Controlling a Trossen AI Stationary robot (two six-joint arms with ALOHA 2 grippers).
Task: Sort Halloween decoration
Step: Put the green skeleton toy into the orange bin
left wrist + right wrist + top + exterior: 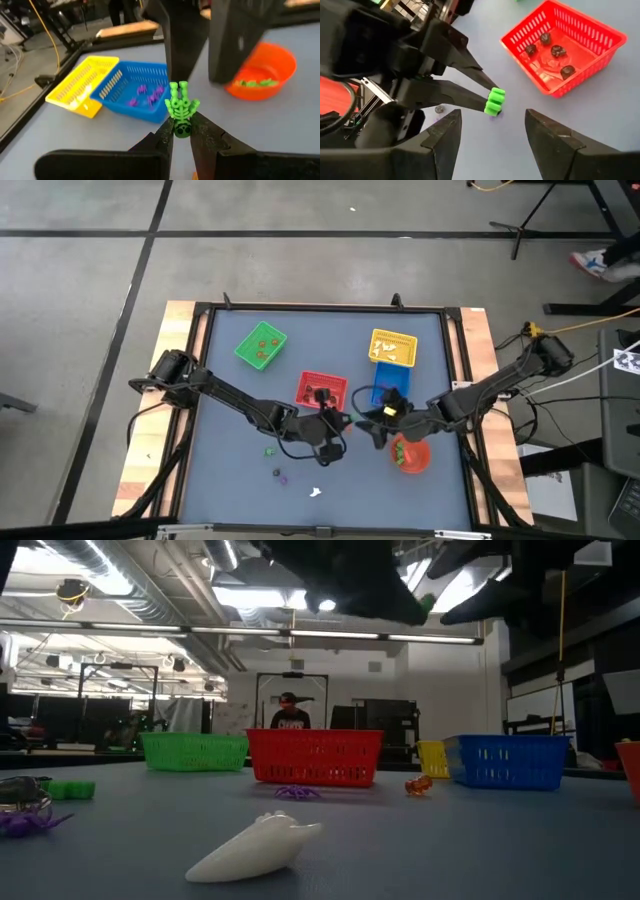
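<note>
The left gripper (pixel 181 136) hangs above the middle of the table, its two dark tapered fingers (pixel 470 95) pinched on a small green skeleton figure (pixel 181 111) of knobbly moulded plastic, held by the head end with ribs and legs sticking out past the tips. Facing it just beside, the right gripper (pixel 492 132) stands with its fingers spread wide and nothing between them; the green figure sits in line with that gap but clear of both pads.

No writing or label can be read on the trinkets or baskets.

Around the two grippers, seen from above, a red basket (pixel 321 389) of square plastic mesh lies just behind the left gripper and holds several dark rounded trinkets (pixel 551 50). A blue basket (pixel 131 90) of the same mesh holds thin purple spider-like pieces (pixel 145 94), and a yellow basket (pixel 393 347) touching its far side holds pale pieces. A green basket (pixel 260 345) stands farther to the left with small orange bits in it. A round orange bowl (pixel 260 70), smooth-walled, sits near the right arm and contains green pieces (pixel 256 83).

Loose on the grey-blue table (pixel 230 470) nearer the front lie a white pointed piece (pixel 255 848), a purple spider (pixel 25 824), a green piece (pixel 68 789) and a small orange trinket (pixel 418 785). A person (pixel 291 713) stands in the room beyond the table.
</note>
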